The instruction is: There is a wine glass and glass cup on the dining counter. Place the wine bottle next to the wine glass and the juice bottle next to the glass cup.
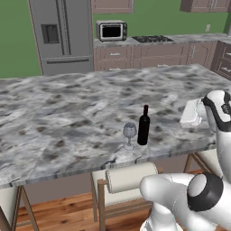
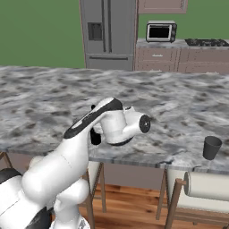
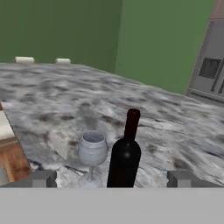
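Observation:
The wine bottle (image 1: 143, 126), dark with a dark red top, stands upright near the front edge of the dining counter (image 1: 67, 113). The clear wine glass (image 1: 129, 133) stands just left of it, a small gap between them. My gripper (image 1: 184, 118) hovers over the counter to the bottle's right, clear of it. In the hand view the wine bottle (image 3: 124, 157) and wine glass (image 3: 92, 151) lie straight ahead, and my gripper (image 3: 113, 179) is open, its fingertips (image 3: 43, 178) wide apart and empty. The dark glass cup (image 2: 211, 147) stands farther right along the front edge. The juice bottle is out of view.
White-cushioned stools (image 1: 131, 177) are tucked under the counter's near side, another stool (image 2: 206, 185) below the cup. Across the room stand a grey fridge (image 1: 63, 31), a microwave (image 1: 111, 30) and a cooktop (image 1: 152, 39) on brown cabinets.

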Robot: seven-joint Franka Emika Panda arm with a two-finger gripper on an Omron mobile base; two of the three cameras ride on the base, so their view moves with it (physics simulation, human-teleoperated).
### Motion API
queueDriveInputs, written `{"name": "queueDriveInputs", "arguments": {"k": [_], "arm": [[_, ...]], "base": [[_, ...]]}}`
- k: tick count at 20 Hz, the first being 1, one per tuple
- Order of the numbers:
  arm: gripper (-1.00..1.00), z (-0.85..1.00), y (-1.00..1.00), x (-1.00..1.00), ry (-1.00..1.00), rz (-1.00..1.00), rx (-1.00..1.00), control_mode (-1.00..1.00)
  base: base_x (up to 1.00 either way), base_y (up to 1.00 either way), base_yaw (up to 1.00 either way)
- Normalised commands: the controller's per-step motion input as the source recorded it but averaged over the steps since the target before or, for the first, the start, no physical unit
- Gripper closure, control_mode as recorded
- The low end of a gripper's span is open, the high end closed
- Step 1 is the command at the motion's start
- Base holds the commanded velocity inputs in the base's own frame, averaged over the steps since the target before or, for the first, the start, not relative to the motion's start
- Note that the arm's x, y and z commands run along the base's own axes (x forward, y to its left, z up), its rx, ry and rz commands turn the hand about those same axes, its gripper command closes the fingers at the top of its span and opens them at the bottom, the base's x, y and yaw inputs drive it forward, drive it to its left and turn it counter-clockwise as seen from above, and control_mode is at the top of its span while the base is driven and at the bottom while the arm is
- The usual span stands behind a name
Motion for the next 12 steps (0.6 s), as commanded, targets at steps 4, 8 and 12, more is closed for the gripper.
{"name": "queueDriveInputs", "arguments": {"k": [4, 8, 12], "arm": [[-1.0, 0.19, 0.03, -0.4, 0.12, -0.36, -0.17, -1.0], [-1.0, 0.27, 0.0, -0.38, 0.29, -0.28, -0.09, -1.0], [-1.0, 0.27, 0.0, -0.48, 0.25, -0.21, -0.05, -1.0]], "base": [[0.0, 0.0, 0.0], [0.0, 0.0, 0.0], [0.0, 0.0, 0.0]]}}
